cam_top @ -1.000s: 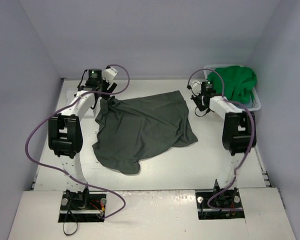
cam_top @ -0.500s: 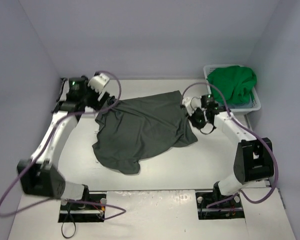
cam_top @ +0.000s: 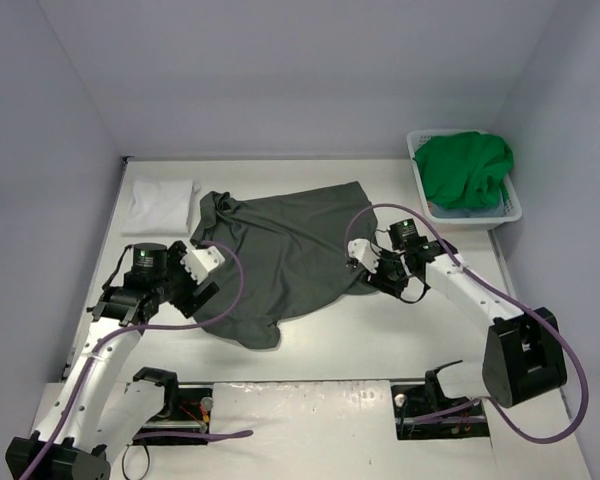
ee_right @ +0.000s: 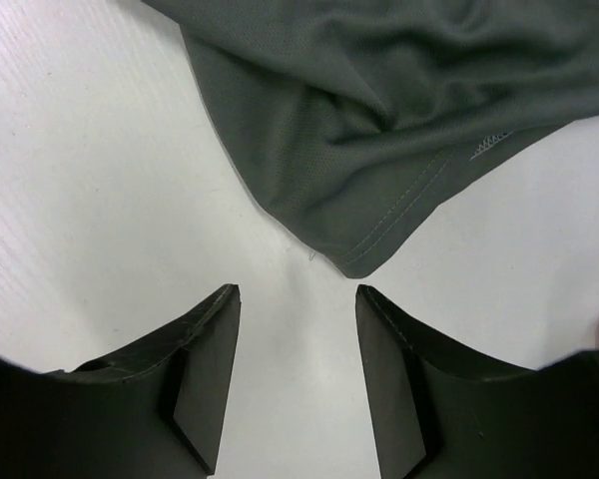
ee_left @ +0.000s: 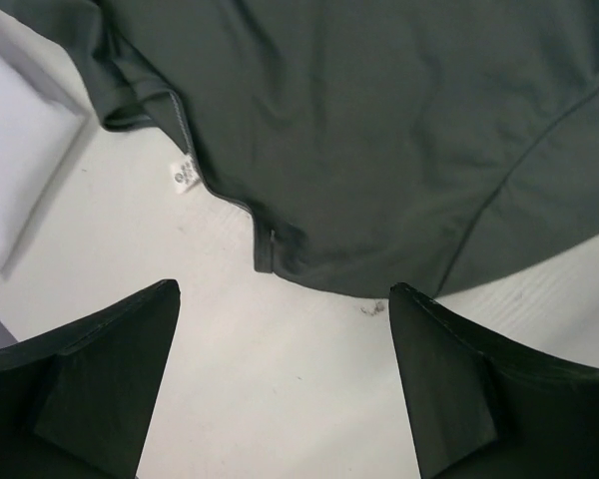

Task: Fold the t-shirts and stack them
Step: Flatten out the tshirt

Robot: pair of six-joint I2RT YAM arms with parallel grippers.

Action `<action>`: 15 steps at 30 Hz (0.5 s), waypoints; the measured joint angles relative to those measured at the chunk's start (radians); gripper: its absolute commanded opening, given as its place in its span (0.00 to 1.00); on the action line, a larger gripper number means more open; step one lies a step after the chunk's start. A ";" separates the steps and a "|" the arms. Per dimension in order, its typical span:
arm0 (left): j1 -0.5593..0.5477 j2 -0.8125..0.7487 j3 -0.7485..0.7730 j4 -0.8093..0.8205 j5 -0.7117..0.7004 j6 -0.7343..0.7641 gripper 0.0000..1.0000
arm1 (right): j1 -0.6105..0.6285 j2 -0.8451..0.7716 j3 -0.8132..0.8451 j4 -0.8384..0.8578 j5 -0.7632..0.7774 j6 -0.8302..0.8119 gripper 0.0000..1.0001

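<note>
From where I stand, the desk (cam_top: 310, 345) is a plain, pale white surface. A dark grey shirt (cam_top: 280, 250) lies spread across its middle, rumpled. One bunched end points to the far left corner, and a loose fold of hem trails toward the near edge. A white shirt (cam_top: 162, 200), folded flat, sits by the far left corner, just beside the grey one. A white plastic basket (cam_top: 514, 210) stands in the far right corner. Close up, a small white tag (ee_left: 185, 172) at the grey shirt's edge rests on the desk, and a faint dark smudge (ee_left: 371, 308) marks the surface just beside the hem.
</note>
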 measured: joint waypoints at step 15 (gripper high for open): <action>0.000 0.035 -0.027 -0.018 0.074 0.008 0.80 | 0.013 0.246 0.019 0.042 0.003 -0.022 0.44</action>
